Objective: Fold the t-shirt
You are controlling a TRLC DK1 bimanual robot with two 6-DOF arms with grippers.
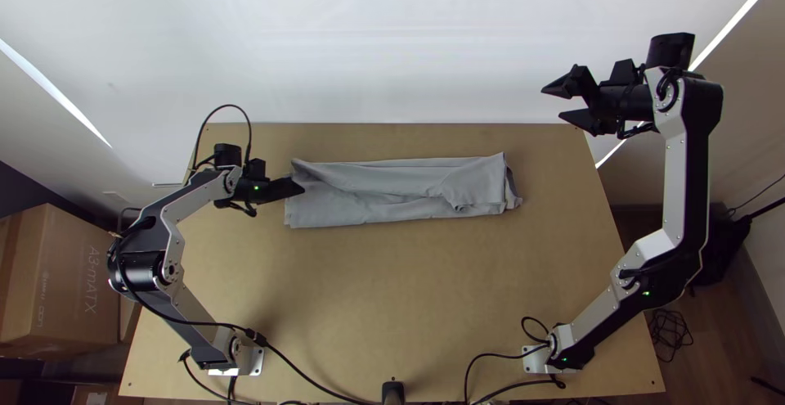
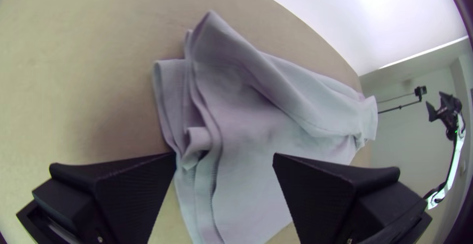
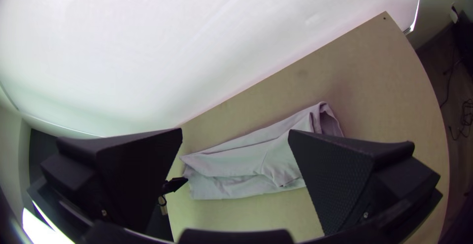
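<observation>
While my left gripper [image 2: 225, 156] stands wide open with nothing in its grasp, its 2 fingers lie over the near end of the t-shirt [image 1: 368, 200], where layered edges and 1 small tucked loop show. From there the cloth's long axis runs left to right across the table [image 1: 368, 290]: a narrow grey strip of folded layers, creased along its length and rumpled toward the far end. Well apart, my right gripper [image 1: 553, 103] is parted and empty; the left, being nearer, seems suited to begin an end-over-end fold.
</observation>
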